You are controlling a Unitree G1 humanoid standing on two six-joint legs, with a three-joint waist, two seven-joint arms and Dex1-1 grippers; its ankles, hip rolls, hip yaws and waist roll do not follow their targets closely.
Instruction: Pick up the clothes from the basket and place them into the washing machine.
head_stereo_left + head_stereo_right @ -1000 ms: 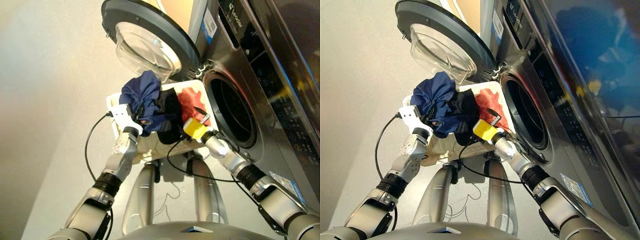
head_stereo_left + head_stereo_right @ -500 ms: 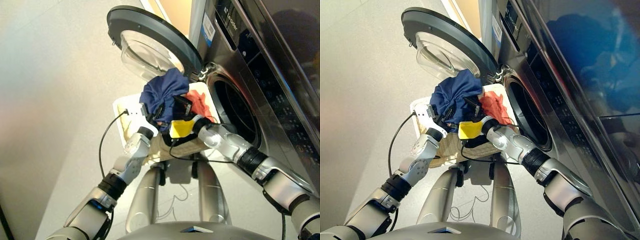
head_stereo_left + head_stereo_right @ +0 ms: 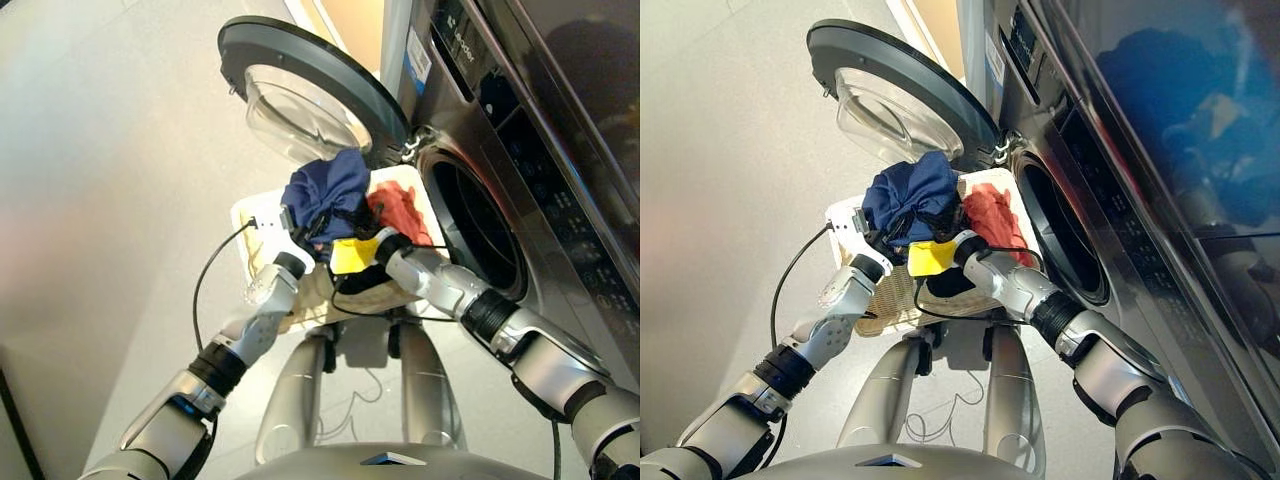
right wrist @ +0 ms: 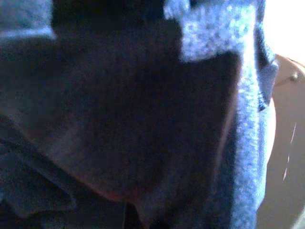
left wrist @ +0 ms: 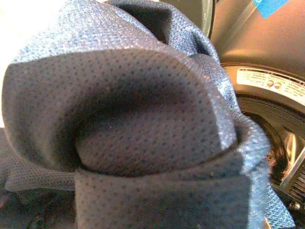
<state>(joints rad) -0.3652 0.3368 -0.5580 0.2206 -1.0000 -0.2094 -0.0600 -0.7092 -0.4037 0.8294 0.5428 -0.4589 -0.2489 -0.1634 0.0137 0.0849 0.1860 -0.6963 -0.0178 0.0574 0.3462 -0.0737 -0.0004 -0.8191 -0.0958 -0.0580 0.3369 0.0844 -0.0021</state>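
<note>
- The navy blue garment (image 3: 325,190) is bunched up high over the cream basket (image 3: 252,218), at about 12 o'clock from the robot.
- The left gripper (image 3: 296,222) is tucked under the cloth from the left. I cannot tell if it is clenched or not.
- The right gripper (image 3: 352,215) pushes in from the right, beside a bit of black garment (image 3: 943,283). I cannot tell its state either.
- The coral red garment (image 3: 402,211) lies in the basket, at 1 o'clock.
- The washing machine (image 3: 520,180) stands at 2 o'clock with its dark drum mouth (image 3: 478,235) just beside the basket.
- Its open porthole door (image 3: 305,95) hangs right behind the blue bundle.
</note>
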